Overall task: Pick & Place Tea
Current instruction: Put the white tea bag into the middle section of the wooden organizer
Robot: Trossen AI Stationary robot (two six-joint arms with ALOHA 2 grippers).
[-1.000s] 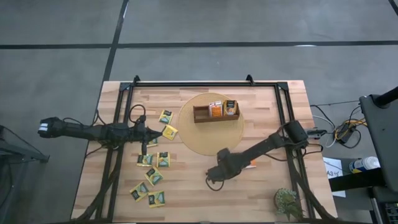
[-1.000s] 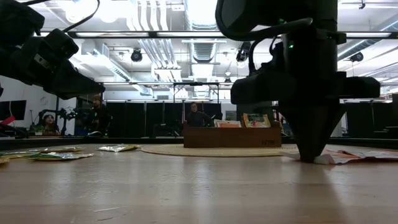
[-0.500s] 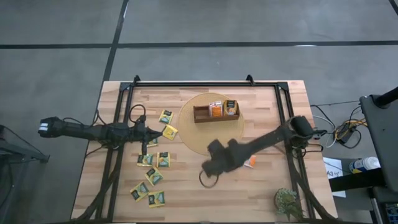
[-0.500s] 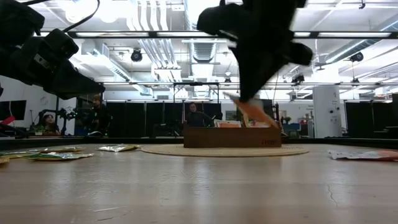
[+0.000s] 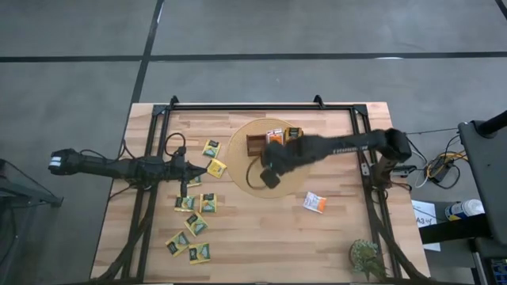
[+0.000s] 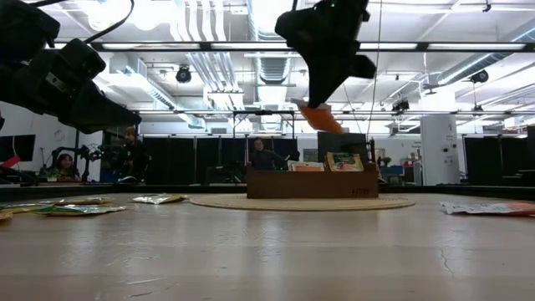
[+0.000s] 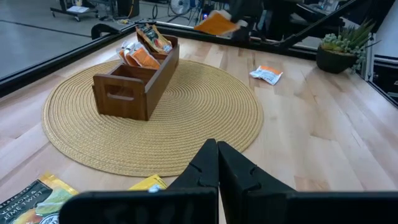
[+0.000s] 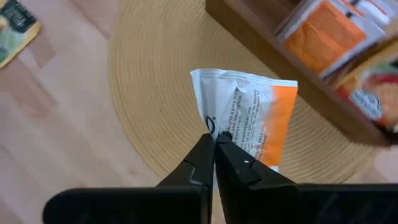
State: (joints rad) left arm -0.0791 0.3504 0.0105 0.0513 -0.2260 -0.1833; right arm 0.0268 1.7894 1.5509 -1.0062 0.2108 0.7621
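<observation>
Wooden table [image 5: 261,237] under a bright workshop, right gripper [image 8: 213,138] clamped on a white-and-orange tea packet [image 8: 252,121] at frame centre above the woven mat [image 5: 242,178], packet hidden overhead, left gripper [image 7: 217,155] pinched shut, empty, left of mat.

Woven straw mat [image 5: 242,170], wood tray [image 7: 134,84], glossy tea pkt [image 8: 252,121].

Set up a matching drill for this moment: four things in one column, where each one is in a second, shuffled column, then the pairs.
1. white-and-orange packet
2. wooden tray
3. loose orange packet
4. potted plant

A. standing on the round woven mat
B. pinched in the right gripper, above the mat
C. at the table's near right corner
D. lying alone on bare wood, right of the mat

Pairs: 1-B, 2-A, 3-D, 4-C
</observation>
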